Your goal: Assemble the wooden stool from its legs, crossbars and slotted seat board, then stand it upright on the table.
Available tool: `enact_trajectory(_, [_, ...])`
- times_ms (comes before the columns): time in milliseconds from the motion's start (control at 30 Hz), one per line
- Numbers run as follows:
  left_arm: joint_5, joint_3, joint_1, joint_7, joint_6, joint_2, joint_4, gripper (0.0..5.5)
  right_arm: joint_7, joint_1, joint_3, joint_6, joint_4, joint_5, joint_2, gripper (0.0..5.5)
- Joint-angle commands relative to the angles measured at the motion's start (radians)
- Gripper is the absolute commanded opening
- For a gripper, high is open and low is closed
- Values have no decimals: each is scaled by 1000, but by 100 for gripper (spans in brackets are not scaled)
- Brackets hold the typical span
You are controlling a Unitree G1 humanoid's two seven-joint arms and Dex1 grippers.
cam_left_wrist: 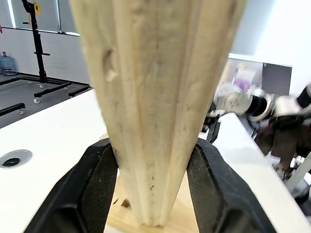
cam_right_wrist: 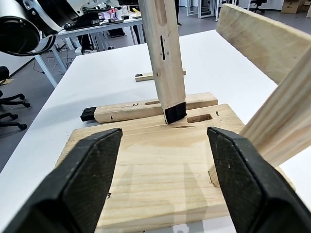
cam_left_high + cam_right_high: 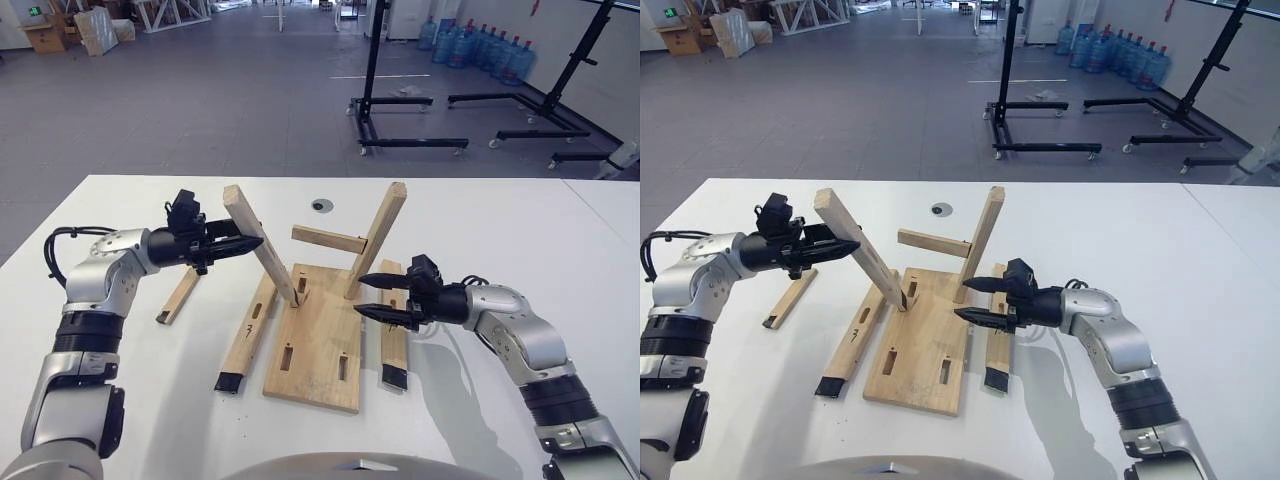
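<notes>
the left gripper (image 3: 245,243) is hanging over the table's left side, clamping a tilted leg (image 3: 278,272) whose foot is resting on the seat board (image 3: 318,345), which is lying flat mid-table. a loose crossbar (image 3: 180,295) and a spare leg (image 3: 248,335) are lying left of the board. the right gripper (image 3: 362,295) is hovering partly open and empty over the board's right edge, beside a leaning leg (image 3: 378,235).

Matt, seemingly unvarnished wooden seat board (image 3: 318,345)

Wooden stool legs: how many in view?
4. One wooden leg stands tilted on the slotted wooden seat board, held by the left gripper; a second leg stands beside it; a third lies left of the board, a fourth right.
</notes>
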Motion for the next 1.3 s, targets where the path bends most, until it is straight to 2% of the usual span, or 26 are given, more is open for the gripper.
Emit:
enact_trajectory(33, [103,-39,-36,-7,-99,6,66,201,-5,-12,-8,11,-9,6,-7,322])
enact_trajectory(200, [170,-96,-51,-33,-188,-10,104,201,-14,-19,-6,13,-4,3,3,322])
enact_trajectory(467, [192,-148,-118,-154,-170,56,76,201,-32,1,9,15,-30,2,25,322])
enact_trajectory(633, [209,-210,-203,-172,-172,96,81,201,-44,7,23,0,-44,-9,26,322])
enact_trajectory(967, [165,-426,-316,-173,-87,162,75,201,-65,42,28,-3,-84,-10,26,322])
enact_trajectory(1167, [97,-563,-452,-173,56,144,192,201,-91,81,33,17,-154,-1,23,322])
enact_trajectory(1300, [133,-680,-540,-173,23,140,297,201,-120,101,41,29,-211,4,33,322])
